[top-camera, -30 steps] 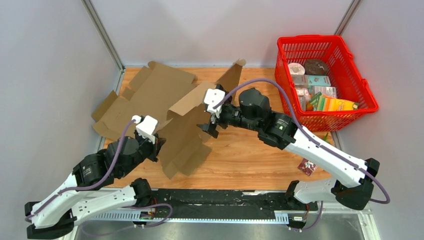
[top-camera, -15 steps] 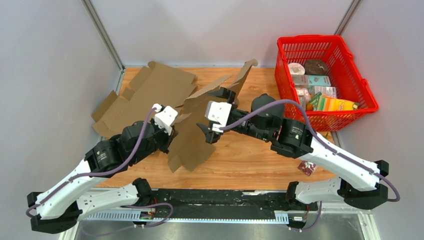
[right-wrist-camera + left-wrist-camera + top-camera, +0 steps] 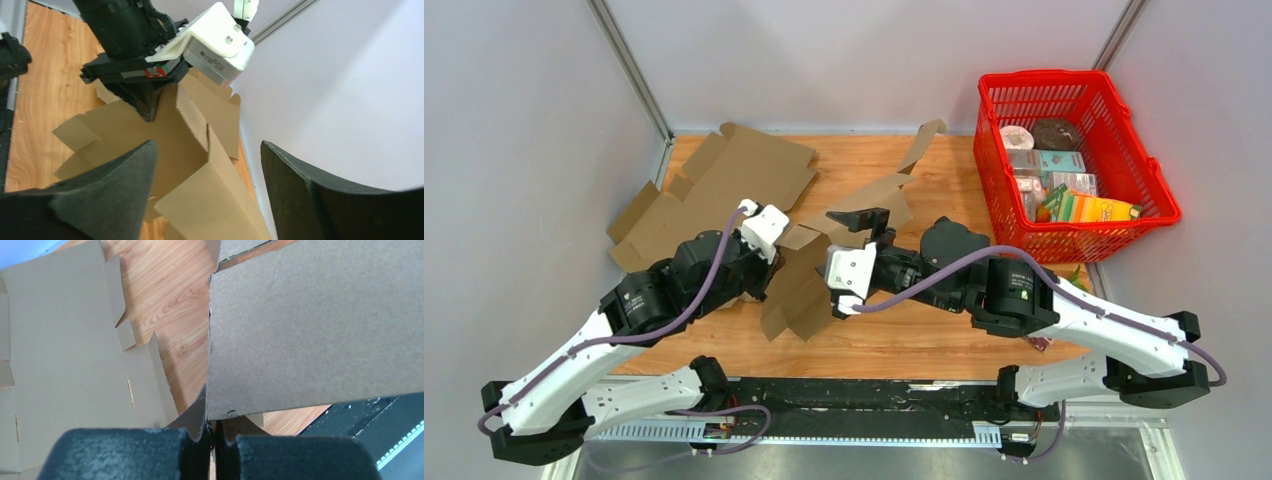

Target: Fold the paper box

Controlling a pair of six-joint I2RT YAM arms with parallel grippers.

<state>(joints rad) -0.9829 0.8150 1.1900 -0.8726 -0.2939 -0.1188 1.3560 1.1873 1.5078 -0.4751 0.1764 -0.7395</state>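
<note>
Workpiece: a brown, partly folded cardboard box blank (image 3: 796, 290) sits at the middle of the light wooden table (image 3: 914, 335), between the two arms. Several of its panels are raised off the surface and one flap points up toward the rear.

The left gripper (image 3: 212, 432) is fully closed, pinching the lower edge of one raised panel between its fingertips.

The right gripper (image 3: 207, 150) faces it from the other side. Its jaws stand wide apart with a folded corner of the same blank between them, and neither finger visibly touches the board.

A second, flat cardboard blank (image 3: 724, 180) lies at the left rear of the table, apart from the workpiece. A red plastic basket (image 3: 1044, 76) holding packaged goods stands at the right rear.
</note>
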